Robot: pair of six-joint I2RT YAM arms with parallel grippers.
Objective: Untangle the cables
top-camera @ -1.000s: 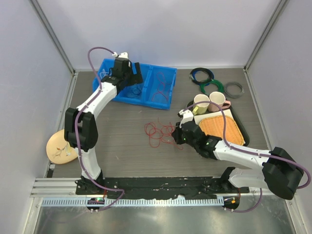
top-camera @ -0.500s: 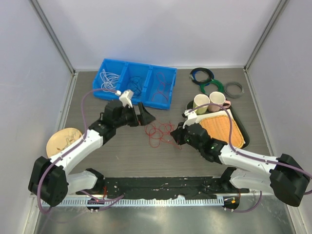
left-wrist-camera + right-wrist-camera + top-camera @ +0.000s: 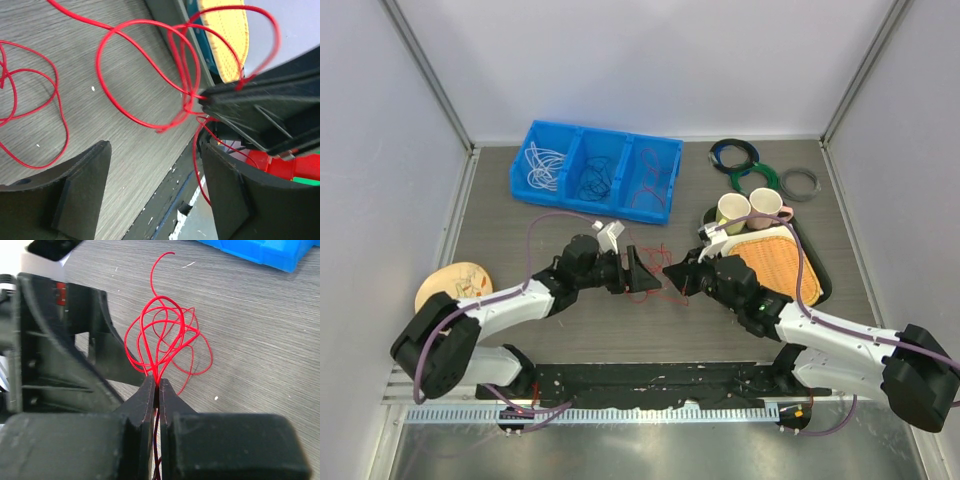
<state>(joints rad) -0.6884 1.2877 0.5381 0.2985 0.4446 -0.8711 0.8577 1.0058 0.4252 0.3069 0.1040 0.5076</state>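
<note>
A tangled red cable (image 3: 658, 250) hangs between my two grippers at the table's middle. My right gripper (image 3: 670, 272) is shut on a bunch of its strands (image 3: 165, 335), which fan up from the closed tips (image 3: 157, 383). My left gripper (image 3: 640, 270) is open, right beside the tangle and facing the right gripper. In the left wrist view the red loops (image 3: 140, 75) lie ahead of the open left gripper (image 3: 155, 175), with one strand by its right finger (image 3: 230, 190). White cables (image 3: 542, 165), dark blue cables (image 3: 592, 178) and more red cables (image 3: 650, 180) lie in the blue bin (image 3: 595, 135).
A black tray (image 3: 817, 290) with a yellow mat and two mugs (image 3: 732, 212) stands at the right. Coiled rings, black (image 3: 734, 153), green (image 3: 752, 180) and grey (image 3: 801, 184), lie behind it. A wooden plate (image 3: 450, 285) sits at the left edge.
My left arm has swung from the blue bin down to the table's middle, up to the red tangle. My right gripper has drawn the red cable up and slightly left.
</note>
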